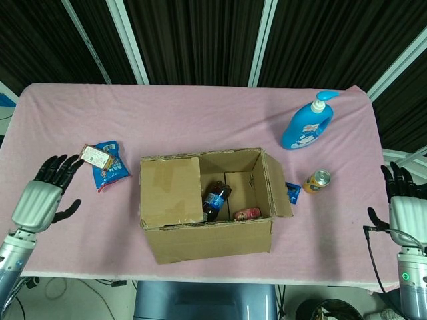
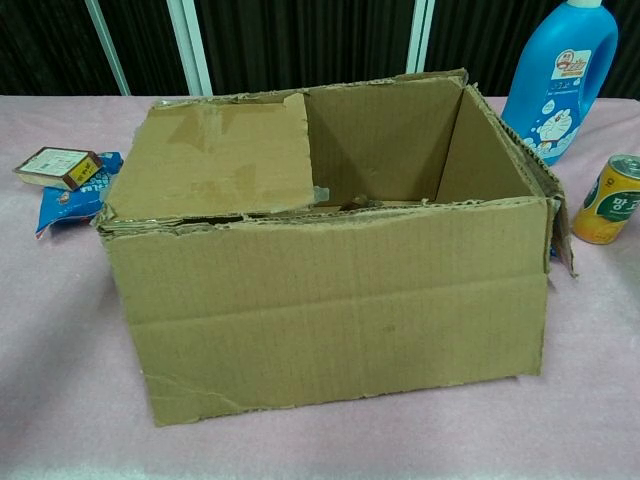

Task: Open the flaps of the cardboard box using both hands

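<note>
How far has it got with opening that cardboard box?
About halfway, it seems. The right flap of the box already hangs outside, so the bottle inside shows. The left flap still lies flat over its half of the opening. Nothing is being held: the left hand hovers open near the snack bag, and the right hand is open, far off at the table's right edge. The left flap remains.
</note>
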{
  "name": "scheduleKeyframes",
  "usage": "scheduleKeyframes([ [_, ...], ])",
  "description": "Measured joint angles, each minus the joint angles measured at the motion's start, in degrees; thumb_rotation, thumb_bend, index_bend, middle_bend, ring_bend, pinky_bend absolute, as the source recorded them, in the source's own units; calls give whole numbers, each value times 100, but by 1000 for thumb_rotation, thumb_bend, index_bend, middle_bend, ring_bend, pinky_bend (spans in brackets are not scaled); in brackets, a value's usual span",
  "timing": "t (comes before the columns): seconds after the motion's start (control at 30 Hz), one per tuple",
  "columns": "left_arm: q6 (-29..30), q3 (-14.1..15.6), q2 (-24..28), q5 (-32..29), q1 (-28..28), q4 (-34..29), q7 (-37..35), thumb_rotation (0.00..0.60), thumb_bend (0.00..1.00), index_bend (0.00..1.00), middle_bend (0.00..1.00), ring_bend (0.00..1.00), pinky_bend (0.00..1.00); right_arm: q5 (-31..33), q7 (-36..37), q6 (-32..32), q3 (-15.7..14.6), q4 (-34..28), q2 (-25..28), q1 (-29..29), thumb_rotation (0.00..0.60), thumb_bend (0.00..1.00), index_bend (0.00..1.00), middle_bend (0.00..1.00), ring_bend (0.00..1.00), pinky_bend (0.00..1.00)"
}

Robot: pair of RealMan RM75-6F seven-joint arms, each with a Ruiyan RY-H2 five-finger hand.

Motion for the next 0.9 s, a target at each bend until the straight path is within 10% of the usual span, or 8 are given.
scheduleKeyframes([
  [0.4, -2768, -893, 438, -930, -2203, -689, 646, 600, 835, 140, 211, 123, 249, -243, 756, -18, 79, 995, -536, -130, 600, 350, 0, 0, 0, 236],
  [0.9, -4674, -1219, -655, -1908, -4311, 333, 971, 600, 858, 201, 277, 172, 283, -278, 1009, -244, 222, 1194, -614, -180, 600, 355, 0, 0, 0, 236],
])
